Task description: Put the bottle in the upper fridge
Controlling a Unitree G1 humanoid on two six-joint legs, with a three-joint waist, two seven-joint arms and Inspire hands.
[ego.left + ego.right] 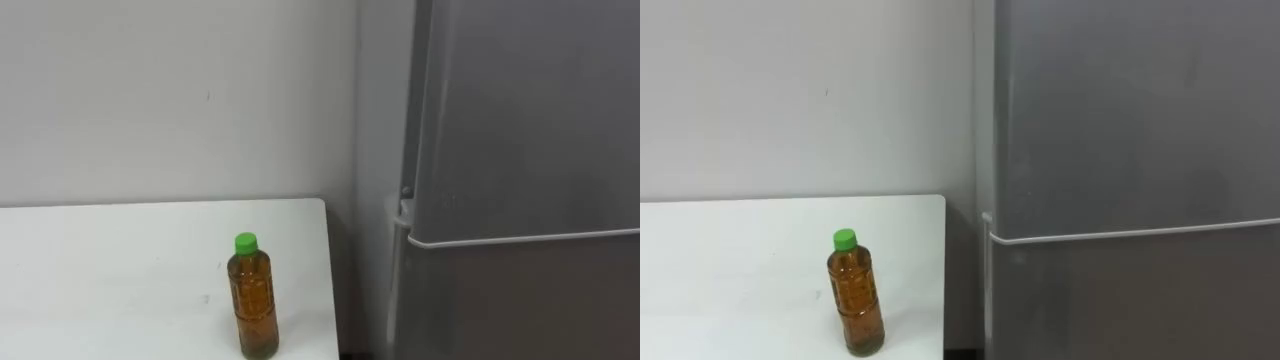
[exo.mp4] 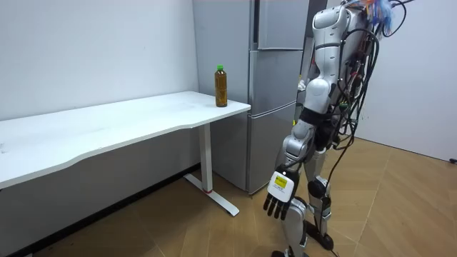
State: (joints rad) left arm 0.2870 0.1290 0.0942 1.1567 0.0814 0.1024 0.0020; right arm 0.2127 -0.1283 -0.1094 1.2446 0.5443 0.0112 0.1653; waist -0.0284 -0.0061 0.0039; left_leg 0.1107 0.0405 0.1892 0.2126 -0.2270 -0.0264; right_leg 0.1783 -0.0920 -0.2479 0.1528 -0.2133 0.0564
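At the right of the eye views a tall grey fridge (image 1: 520,150) stands against the white wall (image 1: 150,90), upper door (image 1: 1120,110) and lower door (image 1: 1140,300) both closed, with a pale seam between them. Just left of it is a long white table (image 1: 100,270), with a narrow gap between the table's end and the fridge side. The bottle (image 1: 254,300) stands upright on the table near the end by the fridge, close to the front edge; it holds amber liquid under a green cap (image 1: 245,241), and nothing touches it. In the room view the robot stands upright on the wood floor (image 2: 400,207), facing the fridge, near the table's end. Its left hand (image 2: 280,193) hangs low at its side, well apart from the bottle, fingers loosely relaxed, holding nothing.
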